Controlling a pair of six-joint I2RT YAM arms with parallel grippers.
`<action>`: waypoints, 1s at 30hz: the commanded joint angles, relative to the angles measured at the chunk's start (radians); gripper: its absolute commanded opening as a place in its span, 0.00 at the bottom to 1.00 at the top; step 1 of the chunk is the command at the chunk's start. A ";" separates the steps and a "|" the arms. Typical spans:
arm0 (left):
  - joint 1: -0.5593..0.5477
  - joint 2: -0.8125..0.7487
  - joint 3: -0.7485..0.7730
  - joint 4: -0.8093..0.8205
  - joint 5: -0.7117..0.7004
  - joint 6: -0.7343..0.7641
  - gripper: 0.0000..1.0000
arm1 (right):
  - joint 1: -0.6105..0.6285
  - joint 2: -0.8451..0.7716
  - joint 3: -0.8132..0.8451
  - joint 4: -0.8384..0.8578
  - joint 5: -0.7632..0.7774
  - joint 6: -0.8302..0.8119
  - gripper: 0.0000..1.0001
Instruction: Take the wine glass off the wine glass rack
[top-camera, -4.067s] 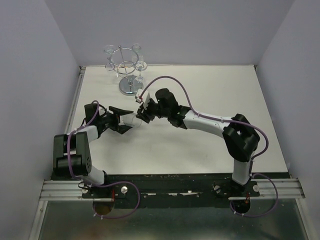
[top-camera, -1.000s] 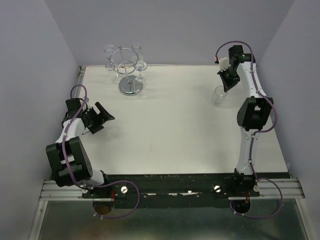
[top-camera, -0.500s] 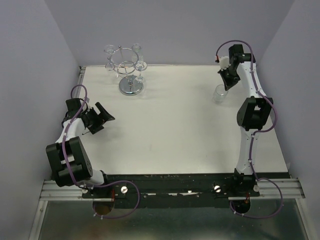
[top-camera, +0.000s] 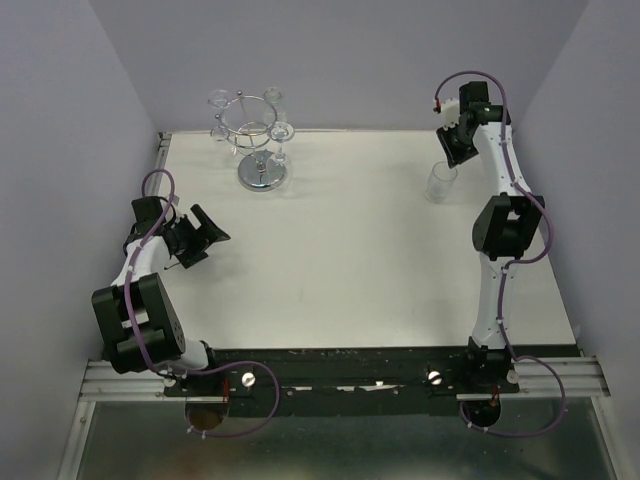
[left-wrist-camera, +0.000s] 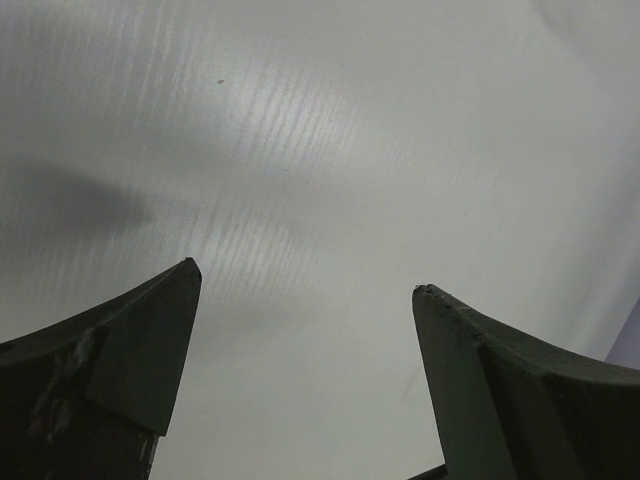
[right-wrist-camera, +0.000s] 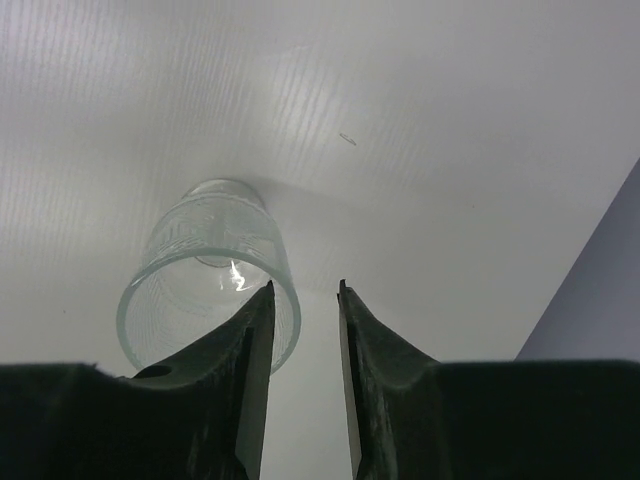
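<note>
The chrome wine glass rack (top-camera: 262, 174) stands at the far left of the table, with several clear glasses (top-camera: 281, 131) still hanging round its top ring. One clear glass (top-camera: 438, 182) stands upright on the table at the far right; it also shows in the right wrist view (right-wrist-camera: 200, 250). My right gripper (top-camera: 449, 156) (right-wrist-camera: 305, 290) hovers just above and beyond that glass, narrowly open with nothing between its fingers; the rim sits at its left finger (right-wrist-camera: 245, 360). My left gripper (top-camera: 207, 232) (left-wrist-camera: 305, 275) is wide open and empty over bare table at the left.
Grey walls enclose the white table (top-camera: 340, 260) on the left, back and right. The right wall is close beside the right gripper. The arm bases sit on the rail (top-camera: 340, 378) at the near edge.
The right gripper has lifted up and back from the glass, which stays standing on the table. Four seconds ago both arms were near the rack at mid-table. The left arm has held still this last second.
</note>
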 joint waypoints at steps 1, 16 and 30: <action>-0.001 -0.010 0.008 0.001 0.006 0.021 0.99 | -0.023 -0.017 0.021 0.039 0.029 0.014 0.40; -0.008 -0.334 -0.095 0.324 0.156 0.206 0.99 | -0.032 -0.409 -0.283 0.171 -0.409 0.087 0.73; -0.419 -0.414 -0.020 0.508 -0.037 0.732 0.85 | -0.006 -0.813 -0.807 0.714 -0.611 0.219 0.91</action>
